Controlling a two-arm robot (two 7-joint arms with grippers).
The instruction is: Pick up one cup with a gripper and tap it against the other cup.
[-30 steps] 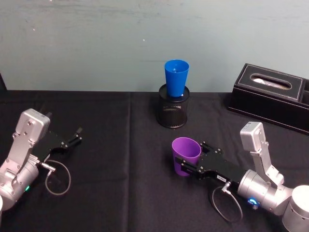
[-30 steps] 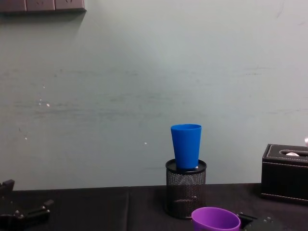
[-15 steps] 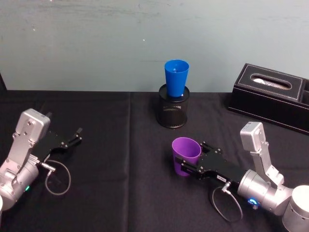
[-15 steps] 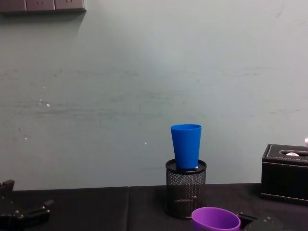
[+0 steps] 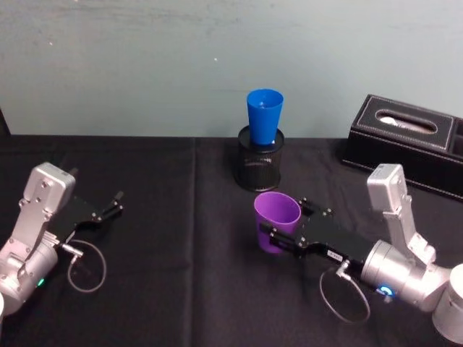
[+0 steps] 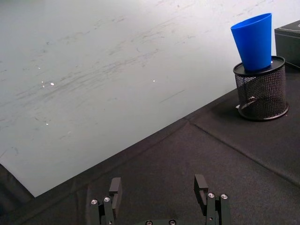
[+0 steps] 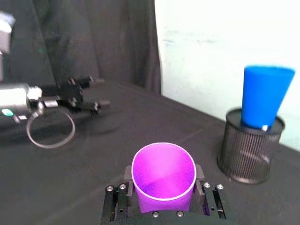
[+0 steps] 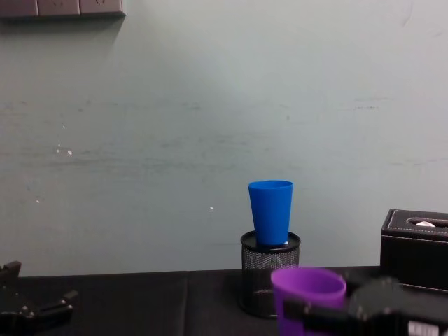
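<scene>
Nearest to me, my right gripper (image 5: 286, 221) is clamped on the smooth purple plastic tapered tumbler (image 5: 276, 217). One black finger presses each side of its wall below the rim, as my right wrist view shows, with the gripper (image 7: 163, 188) hugging the tumbler (image 7: 163, 174) from both sides. The tumbler stands upright with its open mouth up, right of the middle of the black cloth-covered table (image 5: 181, 289). I cannot tell whether its base is clear of the cloth. From my chest the tumbler (image 8: 308, 295) shows low and right of centre. Behind the fingers is my silver cylindrical wrist (image 5: 394, 273) with its blue ring and a loop of grey cable. Over on the left side of the table my left gripper (image 5: 116, 202) is parked low above the cloth with nothing in it. Its two fingers are spread wide, a clear gap showing between them in my left wrist view (image 6: 158, 187). Farther back, near the middle of the table, stands the black wire-mesh cylindrical pen holder (image 5: 259, 168). The bright blue plastic tapered tumbler (image 5: 264, 116) sits upright on it, narrow base resting on the holder's flat top and rim well above. The purple tumbler is just in front of the holder and apart from the blue one (image 7: 264, 96). At the far right rests a black rectangular tissue box (image 5: 401, 144), and behind everything rises a pale grey-green wall (image 5: 145, 65).
</scene>
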